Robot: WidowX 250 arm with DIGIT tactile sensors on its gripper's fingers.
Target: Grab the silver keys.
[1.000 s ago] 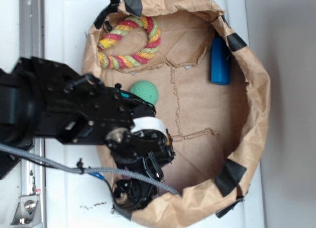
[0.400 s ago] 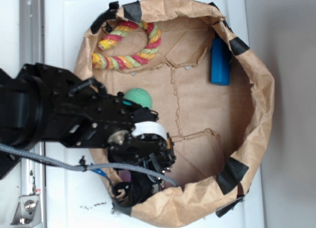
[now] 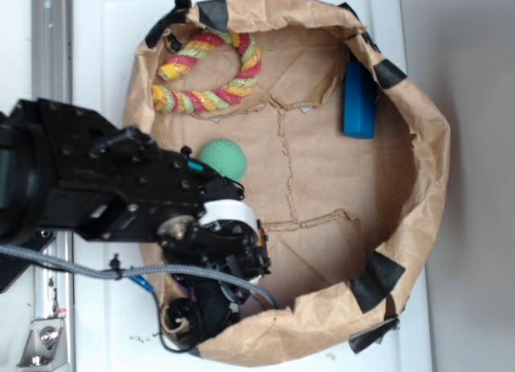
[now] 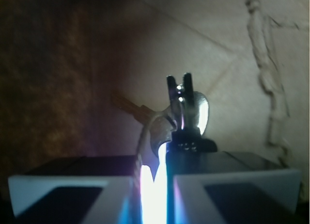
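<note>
Pinching the silver keys, the hand is closed.

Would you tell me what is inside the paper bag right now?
In the paper bag: rope ring, green ball, blue bar. The gripper pinches the silver keys; the arm hides them from outside.

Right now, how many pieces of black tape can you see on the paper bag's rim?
6 visible: two at the top left, two upper right, two lower right. The arm covers the lower-left rim, so more may be hidden.
</note>
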